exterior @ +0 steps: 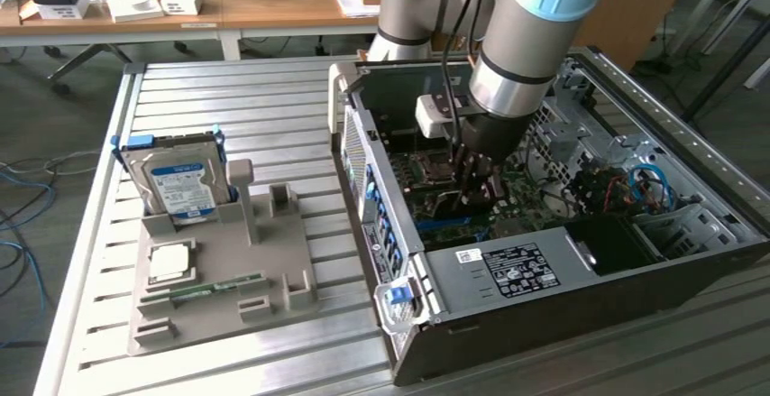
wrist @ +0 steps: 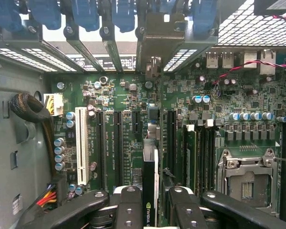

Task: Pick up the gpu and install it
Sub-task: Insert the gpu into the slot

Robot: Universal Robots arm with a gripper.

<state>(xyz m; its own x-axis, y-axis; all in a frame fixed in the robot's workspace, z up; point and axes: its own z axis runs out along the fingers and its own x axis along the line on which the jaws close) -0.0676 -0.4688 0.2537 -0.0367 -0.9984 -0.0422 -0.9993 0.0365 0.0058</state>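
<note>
In the wrist view my gripper (wrist: 150,202) is shut on the gpu (wrist: 149,174), a thin dark card seen edge-on with a green logo between the black fingers (wrist: 128,207). The card stands over the green motherboard (wrist: 229,100), among the long black expansion slots (wrist: 118,143). It lines up with a grey metal bracket (wrist: 155,40) at the case's rear openings. Whether the card sits in a slot I cannot tell. In the exterior view the gripper (exterior: 479,184) reaches down into the open computer case (exterior: 529,270).
A white slot (wrist: 81,143), capacitors and the CPU socket (wrist: 248,183) lie around the card. On the slatted metal table, a grey holder (exterior: 229,270) carries a blue-framed hard drive (exterior: 180,179) and a green memory stick (exterior: 216,288). Cables (exterior: 644,184) lie inside the case.
</note>
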